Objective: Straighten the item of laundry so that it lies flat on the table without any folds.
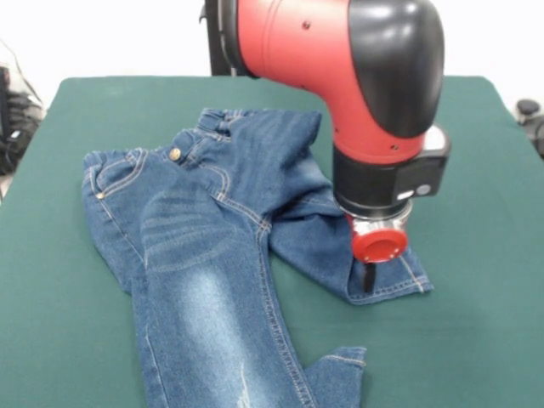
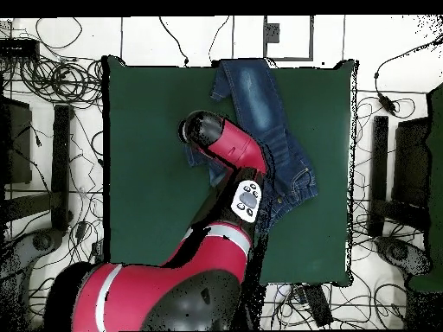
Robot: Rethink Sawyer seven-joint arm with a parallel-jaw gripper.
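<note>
While white floor strewn with black cables surrounds it in the overhead view, the table (image 1: 476, 340) fills most of the front view: a broad rectangle with rounded corners, covered in matte dark green felt-like cloth. Dark equipment stands on the floor at either side of it.

Above the table bends the arm (image 1: 340, 59), glossy red casing with black joints, ending in a black wrist and a round red end piece.

On the cloth lie the jeans (image 1: 204, 255), small, blue denim with faded whitish patches and orange stitching. Their waistband, with a brass button (image 1: 175, 154), lies crumpled toward the far side in the front view. One leg runs straight to the near edge; the other is folded across, its hem under the arm.

Below the red end piece, the gripper (image 1: 367, 279) touches that folded leg near the hem; whether it is open or closed cannot be told.
</note>
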